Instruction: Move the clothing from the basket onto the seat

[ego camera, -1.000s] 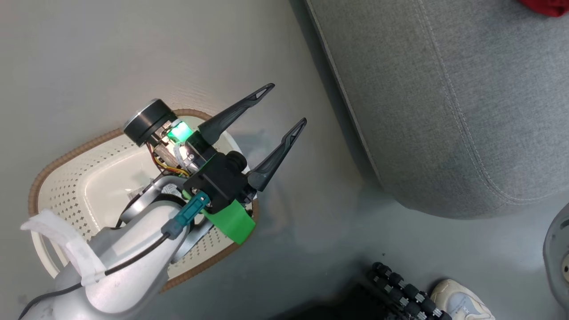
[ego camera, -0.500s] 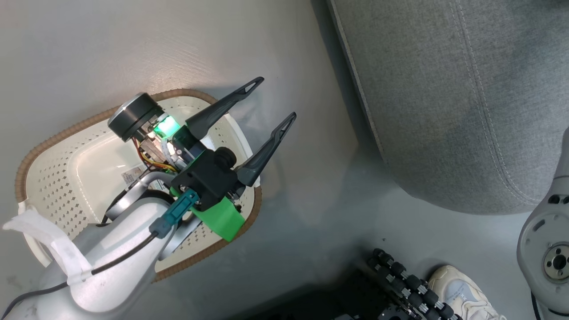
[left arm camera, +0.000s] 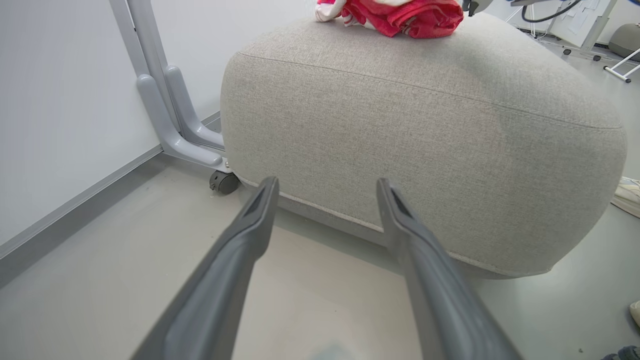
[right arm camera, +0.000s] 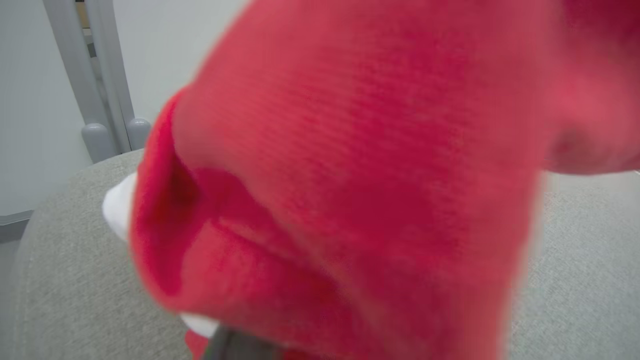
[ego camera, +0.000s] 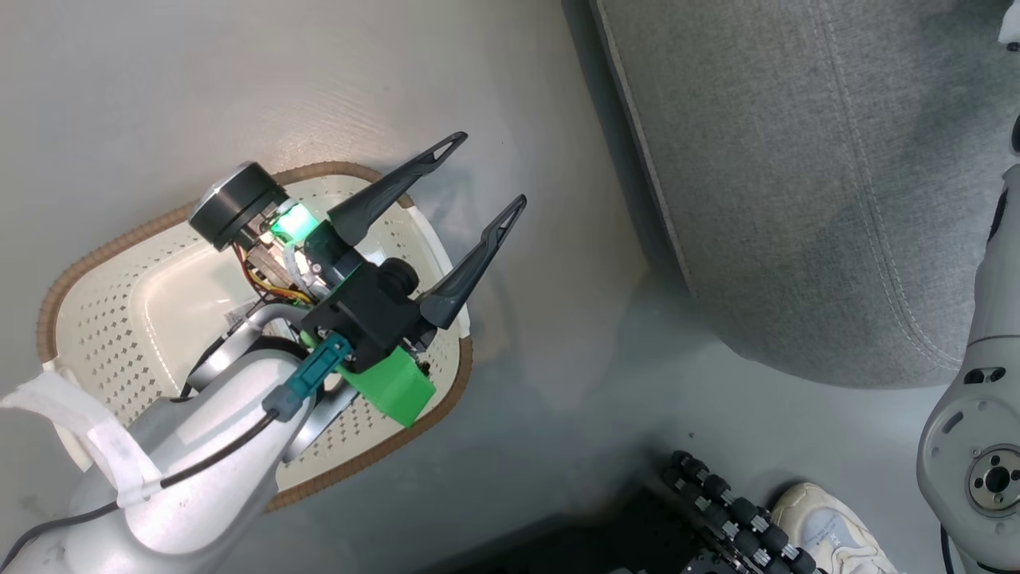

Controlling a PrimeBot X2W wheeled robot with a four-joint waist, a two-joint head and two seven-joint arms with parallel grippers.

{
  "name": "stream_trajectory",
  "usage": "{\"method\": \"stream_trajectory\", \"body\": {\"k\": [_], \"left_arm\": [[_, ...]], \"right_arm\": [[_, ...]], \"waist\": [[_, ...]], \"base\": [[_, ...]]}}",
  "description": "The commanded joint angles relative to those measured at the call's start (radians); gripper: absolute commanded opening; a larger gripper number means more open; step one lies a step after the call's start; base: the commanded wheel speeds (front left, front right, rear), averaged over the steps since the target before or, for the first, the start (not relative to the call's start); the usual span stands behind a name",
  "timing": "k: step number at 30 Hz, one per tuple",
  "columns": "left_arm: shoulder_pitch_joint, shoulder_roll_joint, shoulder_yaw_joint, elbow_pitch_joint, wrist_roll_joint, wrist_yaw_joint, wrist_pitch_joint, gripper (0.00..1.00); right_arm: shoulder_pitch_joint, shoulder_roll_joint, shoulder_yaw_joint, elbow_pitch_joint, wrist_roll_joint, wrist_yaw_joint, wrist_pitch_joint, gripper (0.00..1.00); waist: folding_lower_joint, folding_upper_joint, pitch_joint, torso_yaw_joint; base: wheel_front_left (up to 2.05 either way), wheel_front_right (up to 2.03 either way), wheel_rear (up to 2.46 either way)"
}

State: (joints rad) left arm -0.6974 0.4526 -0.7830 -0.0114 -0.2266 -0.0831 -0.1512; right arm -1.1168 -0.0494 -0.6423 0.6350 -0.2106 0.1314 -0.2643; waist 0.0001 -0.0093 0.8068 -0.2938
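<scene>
My left gripper (ego camera: 488, 171) hangs open over the basket (ego camera: 96, 255), nothing between its fingers. The basket's visible floor is bare cream plastic with a sticker; my arm hides the rest. In the left wrist view the same gripper (left arm camera: 327, 185) points at the side of the grey seat (left arm camera: 425, 125), with red clothing (left arm camera: 400, 12) bunched on top. In the right wrist view, blurred red clothing (right arm camera: 350, 175) with a white band hangs close to the lens above the seat (right arm camera: 575, 275). It covers my right gripper except one dark finger (right arm camera: 235, 348), so its jaws are hidden.
The seat (ego camera: 797, 199) stands right of the basket across a strip of grey floor. My right arm's pale forearm (ego camera: 980, 399) runs along the right edge. A person's shoe (ego camera: 829, 534) and a black roller wheel (ego camera: 717, 502) lie at the bottom. A grey wheeled frame leg (left arm camera: 170, 100) stands beside the seat.
The head camera has shifted, so the basket sits a little higher. My right arm's forearm has come in along the right edge. The left gripper stays open over the basket.
</scene>
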Motion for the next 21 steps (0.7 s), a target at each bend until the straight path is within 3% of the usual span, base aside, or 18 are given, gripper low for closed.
{"method": "stream_trajectory", "body": {"k": [1,21], "left_arm": [[0.008,0.004,-0.001,0.006,-0.002,0.006,-0.007,1.00],[0.110,-0.055,-0.008,0.114,-0.064,0.058,-0.083,1.00]], "right_arm": [[0.019,-0.003,0.007,0.004,0.008,-0.001,0.000,1.00],[0.393,-0.006,0.180,-0.093,0.165,-0.001,0.000,1.00]], "waist": [[-0.0001,0.0093,-0.020,-0.006],[-0.0001,0.0093,-0.301,-0.039]], "base": [[0.00,0.00,0.00],[0.00,0.00,0.00]]}}
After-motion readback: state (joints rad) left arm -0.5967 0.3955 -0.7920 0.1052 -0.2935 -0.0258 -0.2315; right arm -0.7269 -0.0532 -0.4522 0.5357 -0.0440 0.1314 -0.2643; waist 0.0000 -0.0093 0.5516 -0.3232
